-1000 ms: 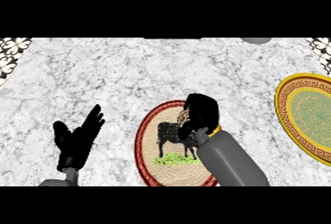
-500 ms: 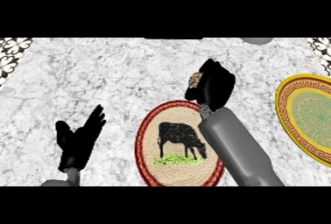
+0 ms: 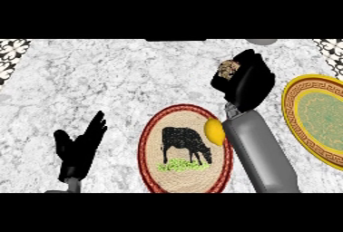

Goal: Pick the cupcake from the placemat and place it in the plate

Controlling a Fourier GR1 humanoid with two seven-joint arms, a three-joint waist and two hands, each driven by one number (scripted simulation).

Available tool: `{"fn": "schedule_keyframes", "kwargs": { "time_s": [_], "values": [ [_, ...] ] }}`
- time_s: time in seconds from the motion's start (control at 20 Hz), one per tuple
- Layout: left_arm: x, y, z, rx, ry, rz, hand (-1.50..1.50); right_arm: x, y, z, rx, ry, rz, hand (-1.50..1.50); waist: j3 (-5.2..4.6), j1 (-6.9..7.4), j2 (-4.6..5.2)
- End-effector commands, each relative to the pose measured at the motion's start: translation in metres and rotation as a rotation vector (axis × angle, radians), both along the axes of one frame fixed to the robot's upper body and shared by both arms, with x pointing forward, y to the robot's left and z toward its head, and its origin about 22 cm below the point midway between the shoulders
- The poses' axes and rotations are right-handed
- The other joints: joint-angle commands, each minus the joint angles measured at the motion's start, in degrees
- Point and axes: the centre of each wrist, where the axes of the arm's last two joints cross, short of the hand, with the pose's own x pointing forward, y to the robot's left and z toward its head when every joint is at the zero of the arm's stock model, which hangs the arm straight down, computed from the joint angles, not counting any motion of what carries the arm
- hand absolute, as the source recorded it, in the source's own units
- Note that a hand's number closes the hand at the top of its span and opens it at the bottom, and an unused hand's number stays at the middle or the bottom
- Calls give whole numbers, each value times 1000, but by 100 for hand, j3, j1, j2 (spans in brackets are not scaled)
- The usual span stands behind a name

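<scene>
My right hand (image 3: 247,81) is above and to the right of the placemat, its fingers curled round the cupcake (image 3: 229,68), whose brown speckled top shows at the hand's upper left. The round placemat (image 3: 185,149) has a red rim and a black cow picture, and lies at the centre bottom. The plate (image 3: 315,118), yellow-rimmed with a green middle, lies at the right edge, a short way right of the hand. My left hand (image 3: 79,147) rests open at the lower left, fingers up.
A yellow lemon-like object (image 3: 213,131) sits on the placemat's right rim, against my right forearm (image 3: 259,154). A grey object (image 3: 262,41) peeks in at the top edge. Patterned tiles show in both top corners.
My right hand has lifted the cupcake off the placemat and carried it up and to the right, towards the plate. The yellow object has come into view. The left hand has stayed still.
</scene>
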Motion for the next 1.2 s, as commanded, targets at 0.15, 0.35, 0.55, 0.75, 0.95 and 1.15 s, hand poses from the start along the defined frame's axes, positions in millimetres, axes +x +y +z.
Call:
{"fn": "schedule_keyframes", "kwargs": {
  "time_s": [0.15, 0.35, 0.55, 0.75, 0.95, 1.15],
  "values": [
    [-10, 2, -10, 1, 50, 1, 0, -23, -66, -7, 193, -260, -222, 150, -14, -101, 16],
    [-5, -6, 5, 4, 42, -12, 0, -37, -98, -42, 132, -229, -302, 150, -15, 22, 32],
    [-3, 13, -3, -13, 47, -17, 0, -50, -155, -42, 71, -294, -416, 150, -20, -9, 35],
    [-8, 12, -2, 7, 30, 5, 0, -54, -220, -44, 73, -311, -445, 150, -15, 57, 44],
    [15, -19, 10, -3, 33, -28, 0, -61, -273, -48, 75, -301, -469, 150, -12, 42, 54],
    [6, -1, 0, -4, 42, -4, 0, -59, -307, -43, 84, -304, -463, 150, -15, 83, 52]
  ]
}}
